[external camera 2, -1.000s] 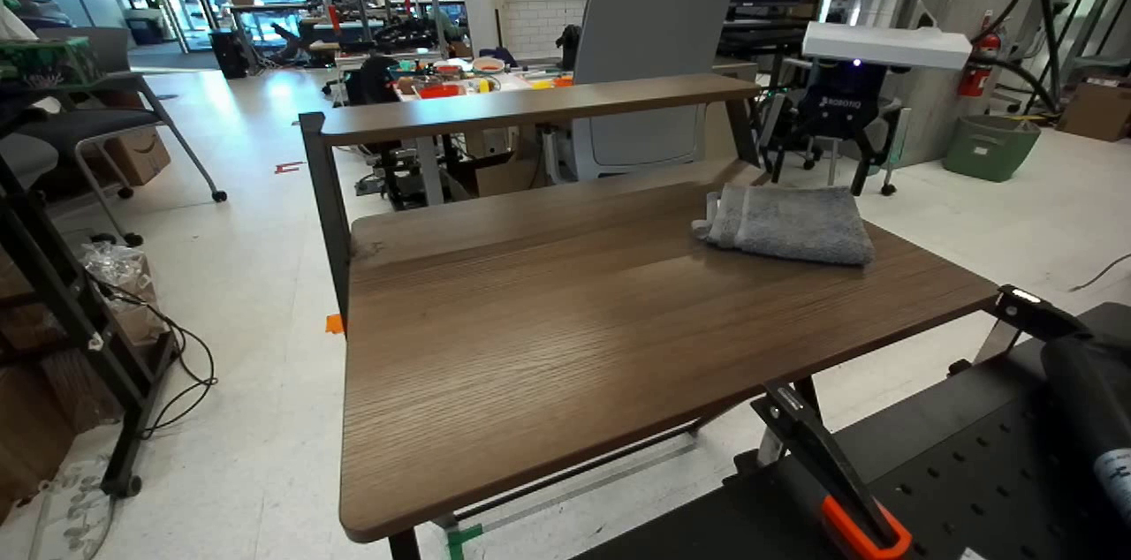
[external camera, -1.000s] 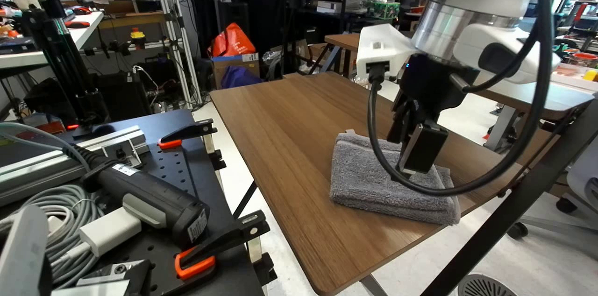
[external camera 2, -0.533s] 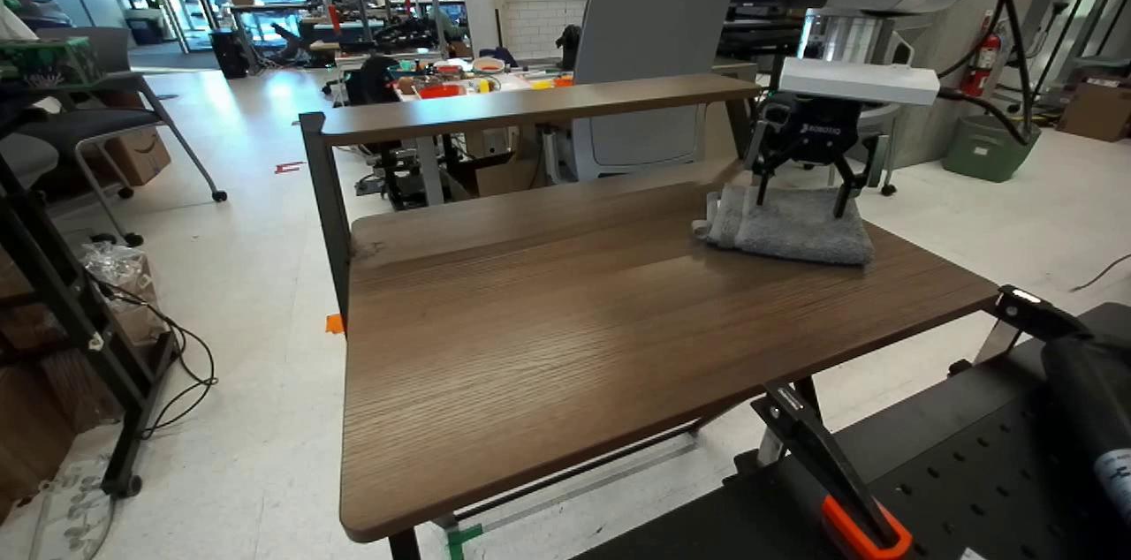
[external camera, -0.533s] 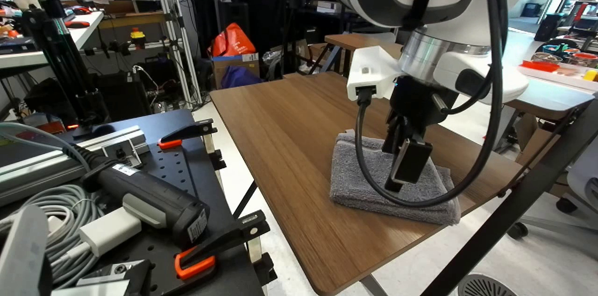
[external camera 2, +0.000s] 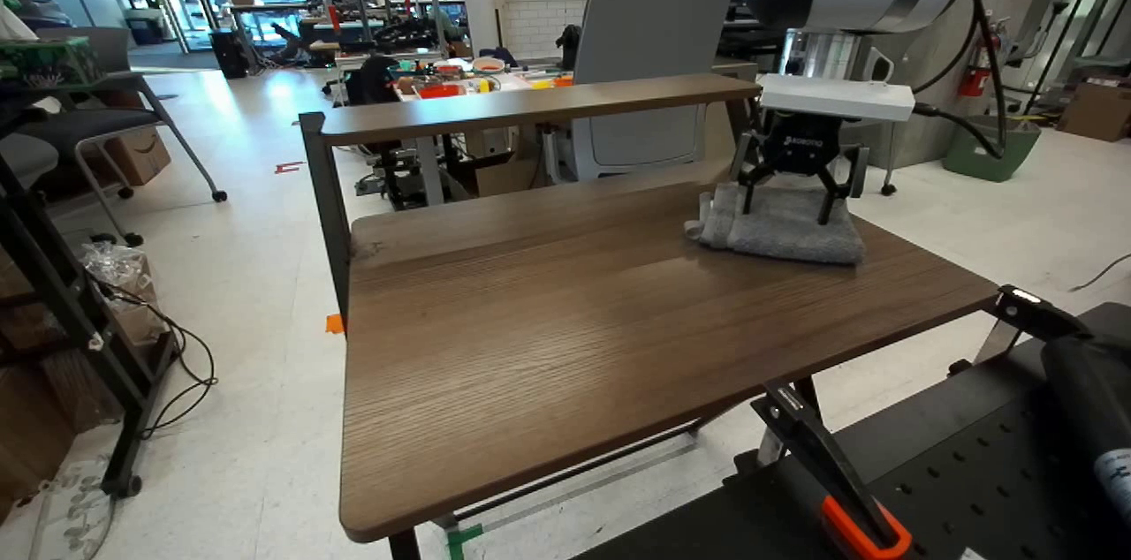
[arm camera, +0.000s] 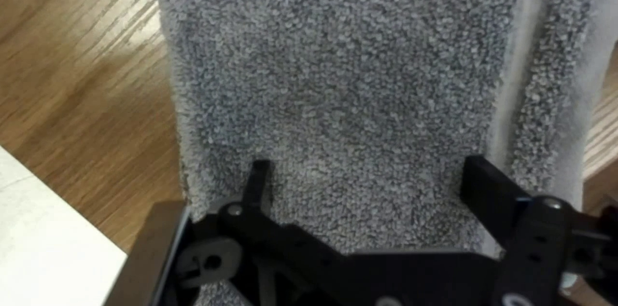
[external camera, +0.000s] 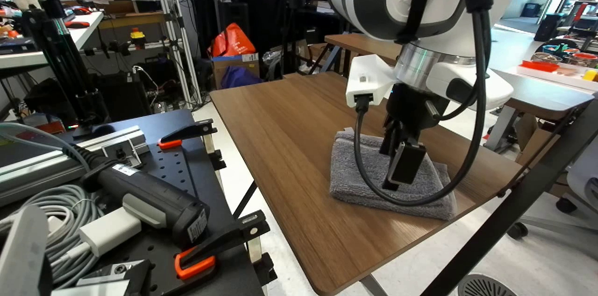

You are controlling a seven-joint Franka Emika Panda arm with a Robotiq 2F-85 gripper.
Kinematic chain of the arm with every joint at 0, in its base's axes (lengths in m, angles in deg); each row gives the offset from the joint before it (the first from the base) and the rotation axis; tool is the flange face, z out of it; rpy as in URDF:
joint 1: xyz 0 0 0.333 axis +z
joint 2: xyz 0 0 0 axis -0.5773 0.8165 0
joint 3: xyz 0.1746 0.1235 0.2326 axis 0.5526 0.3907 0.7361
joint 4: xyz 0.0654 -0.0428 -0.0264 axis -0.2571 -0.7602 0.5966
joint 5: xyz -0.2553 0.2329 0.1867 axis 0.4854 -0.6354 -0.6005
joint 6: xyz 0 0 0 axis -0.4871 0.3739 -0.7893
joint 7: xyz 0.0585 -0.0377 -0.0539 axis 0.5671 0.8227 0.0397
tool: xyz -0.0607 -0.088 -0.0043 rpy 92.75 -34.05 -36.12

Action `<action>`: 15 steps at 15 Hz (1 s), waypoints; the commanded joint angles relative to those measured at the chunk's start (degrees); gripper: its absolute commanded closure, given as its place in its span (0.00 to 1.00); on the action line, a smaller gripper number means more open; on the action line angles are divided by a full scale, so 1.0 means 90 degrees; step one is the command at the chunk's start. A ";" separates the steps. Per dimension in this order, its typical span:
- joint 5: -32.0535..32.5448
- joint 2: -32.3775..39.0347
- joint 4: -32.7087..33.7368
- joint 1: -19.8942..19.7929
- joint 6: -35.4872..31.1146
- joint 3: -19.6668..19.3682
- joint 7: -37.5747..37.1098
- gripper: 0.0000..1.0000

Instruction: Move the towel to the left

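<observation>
- Since the earlier frame: slight slide of the grey towel (external camera 2: 778,244) toward the left of an exterior view, along with the gripper (external camera 2: 786,216) on top of it.
- Has jaws spread wide, fingers (arm camera: 492,195) well apart; touches the towel's top with both tips.
- Place of towel: lies folded on the brown table (external camera 2: 530,348), near an edge.
- Just beside the table: black bench (external camera: 229,279) bearing a clamp (external camera: 229,240); beyond, in an exterior view, grey chair (external camera 2: 649,56) and green bin (external camera 2: 979,167).

white arm (external camera: 444,39) | silver collar (external camera: 416,65) | black claw (external camera 2: 785,216), 2 fingers (arm camera: 488,195) | black cable (external camera: 409,202)
</observation>
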 commanded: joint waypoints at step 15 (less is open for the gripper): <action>0.0440 0.0414 0.0345 0.0995 -0.0128 0.0181 -0.0705 0.00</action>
